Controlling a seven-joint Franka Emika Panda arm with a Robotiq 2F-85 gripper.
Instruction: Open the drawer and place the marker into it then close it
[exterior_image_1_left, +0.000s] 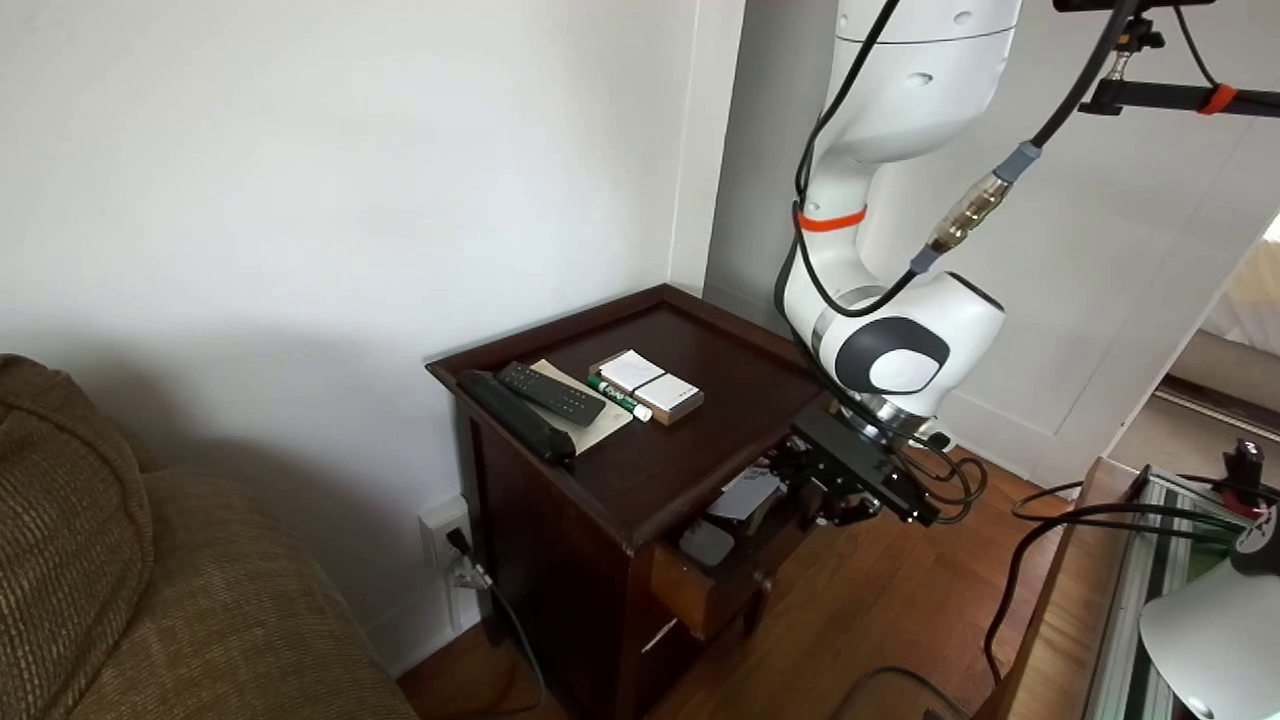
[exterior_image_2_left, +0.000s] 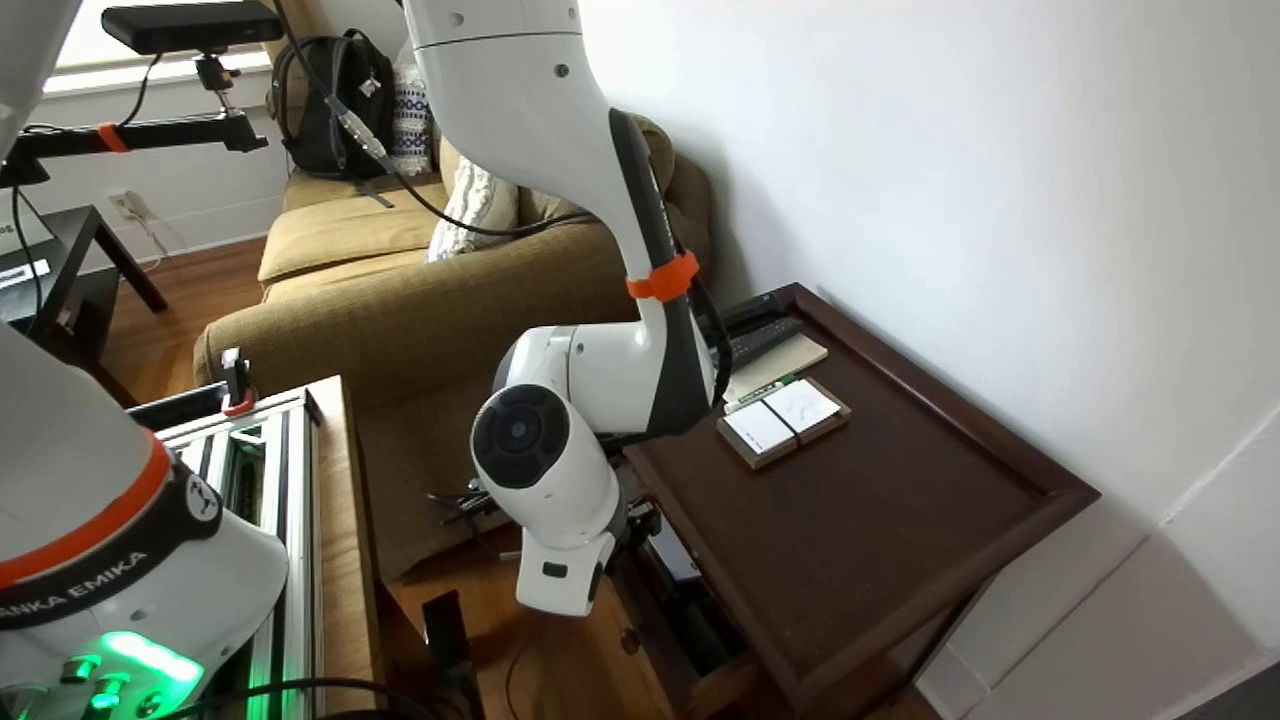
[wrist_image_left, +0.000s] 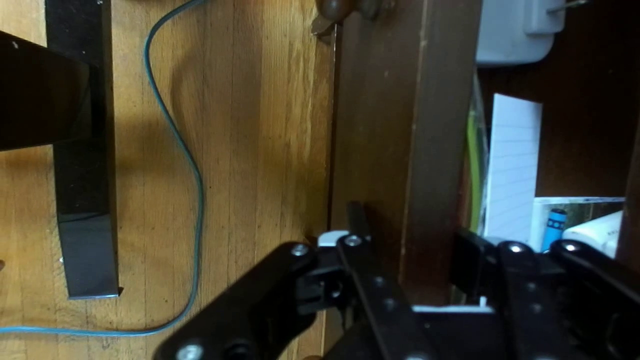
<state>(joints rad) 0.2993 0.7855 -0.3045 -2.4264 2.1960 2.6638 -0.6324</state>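
Observation:
The drawer (exterior_image_1_left: 684, 592) of the dark side table is pulled partly out. Its front's top edge (wrist_image_left: 440, 150) shows in the wrist view, and the drawer (exterior_image_2_left: 660, 640) also shows in an exterior view. The knob (wrist_image_left: 337, 7) is at the wrist view's top edge. The green-and-white marker (exterior_image_1_left: 622, 398) lies on the tabletop against a small boxed notepad; it also shows in an exterior view (exterior_image_2_left: 758, 394). My gripper (wrist_image_left: 410, 240) is at the drawer front, one finger outside it and one inside. Contact cannot be told. The gripper (exterior_image_1_left: 808, 490) holds no marker.
On the tabletop lie a notepad box (exterior_image_1_left: 675, 392), a remote (exterior_image_1_left: 552, 393), a long dark bar (exterior_image_1_left: 515, 415) and a tan card (exterior_image_1_left: 603, 430). The drawer holds paper (wrist_image_left: 512, 165), a white adapter (wrist_image_left: 512, 37) and a blue cylinder (wrist_image_left: 554, 227). A couch (exterior_image_1_left: 190, 590) stands beside the table.

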